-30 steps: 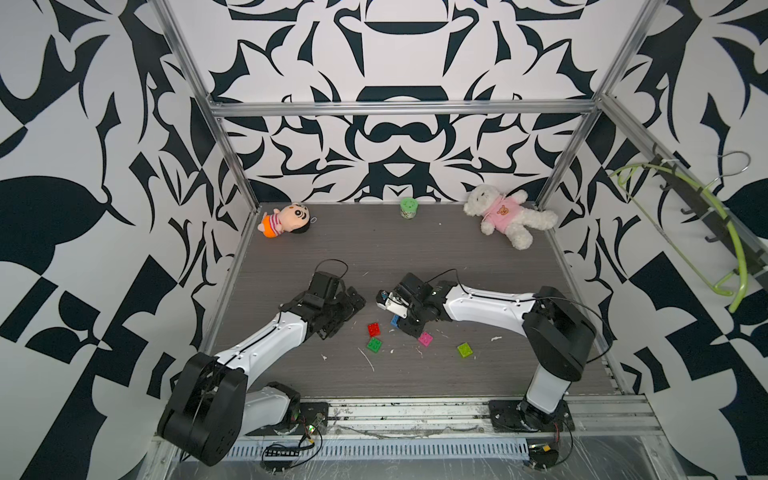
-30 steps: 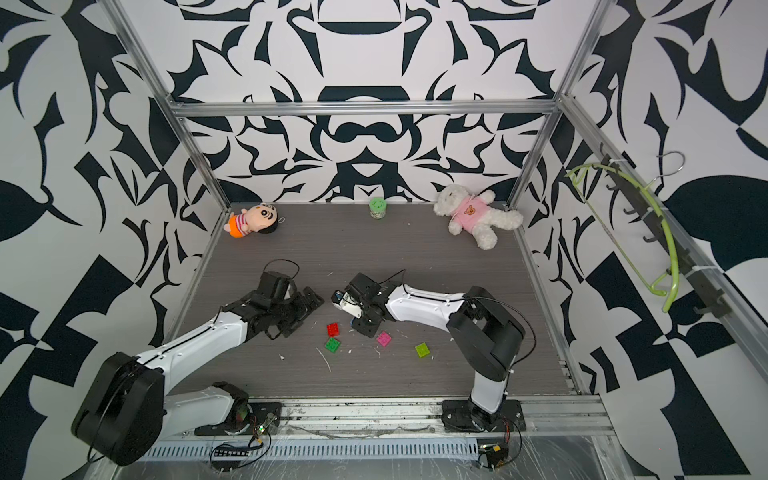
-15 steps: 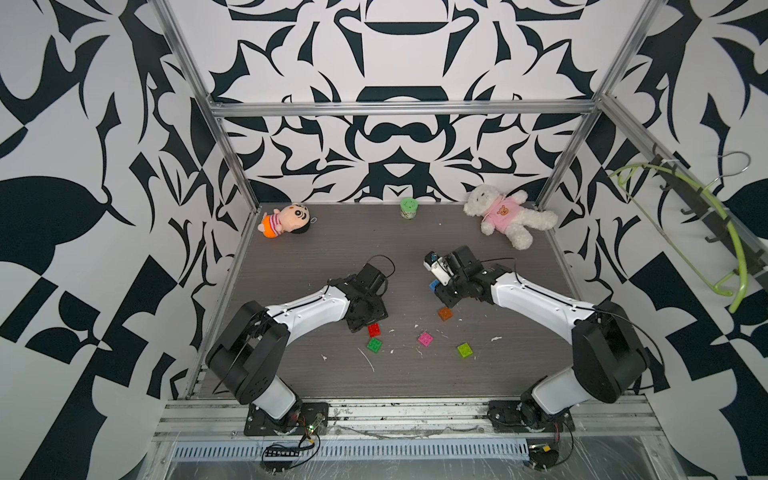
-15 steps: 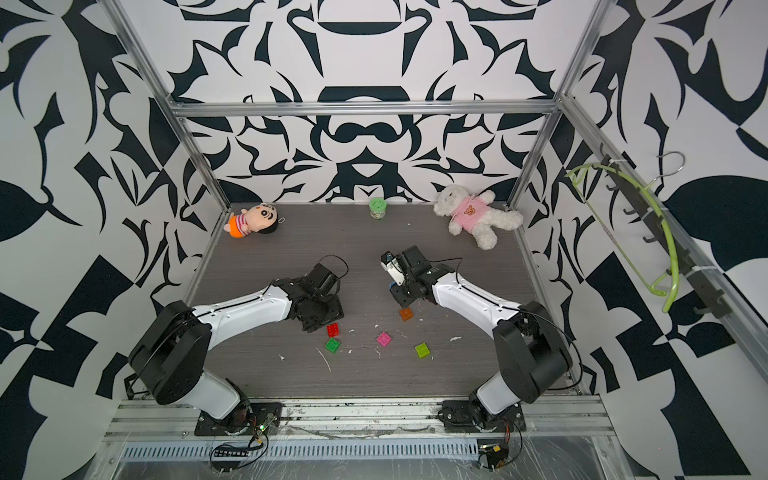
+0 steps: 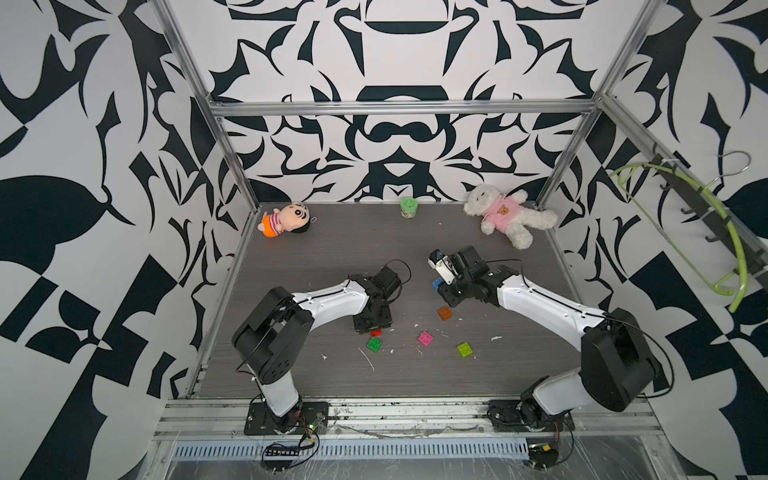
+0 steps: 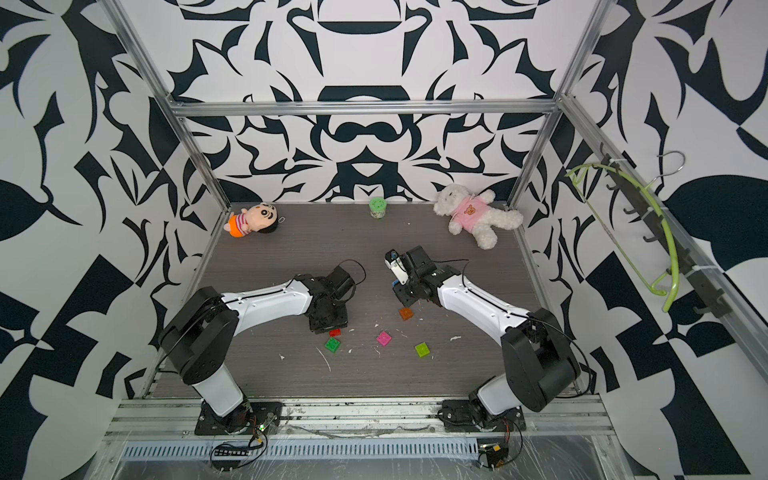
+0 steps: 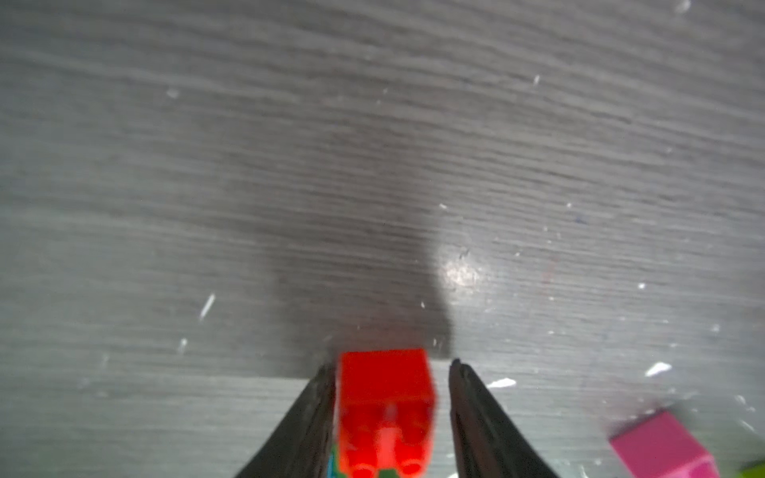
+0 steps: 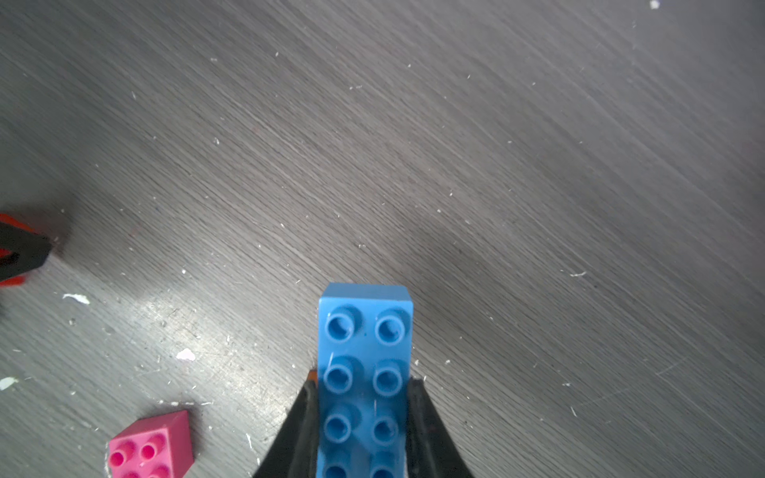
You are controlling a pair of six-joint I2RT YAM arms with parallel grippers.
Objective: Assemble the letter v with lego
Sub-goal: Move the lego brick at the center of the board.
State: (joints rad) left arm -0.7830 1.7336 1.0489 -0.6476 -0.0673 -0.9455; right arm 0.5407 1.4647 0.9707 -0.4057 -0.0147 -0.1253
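Observation:
My left gripper (image 5: 375, 329) (image 7: 392, 364) is down on the table with its fingers either side of the red brick (image 5: 376, 332) (image 6: 335, 332) (image 7: 385, 397). One finger touches the brick and a narrow gap shows at the other, so it is still open. My right gripper (image 5: 442, 291) (image 8: 364, 377) is shut on the long blue brick (image 5: 436, 284) (image 6: 395, 283) (image 8: 364, 351), studs facing the wrist camera. Loose on the table lie the orange brick (image 5: 445, 313), pink brick (image 5: 425, 338) (image 8: 151, 447), dark green brick (image 5: 374, 344) and lime brick (image 5: 465, 349). No letter v shows.
A plush doll (image 5: 286, 219) lies at the back left. A white teddy bear (image 5: 505, 220) lies at the back right, and a small green jar (image 5: 408, 207) stands between them. White scraps dot the grey table (image 5: 316, 257). Metal frame posts line its sides.
My left gripper swung right and came down over the red brick, its jaws narrowing from wide open. My right gripper carried the blue brick back and to the right, uncovering the orange brick.

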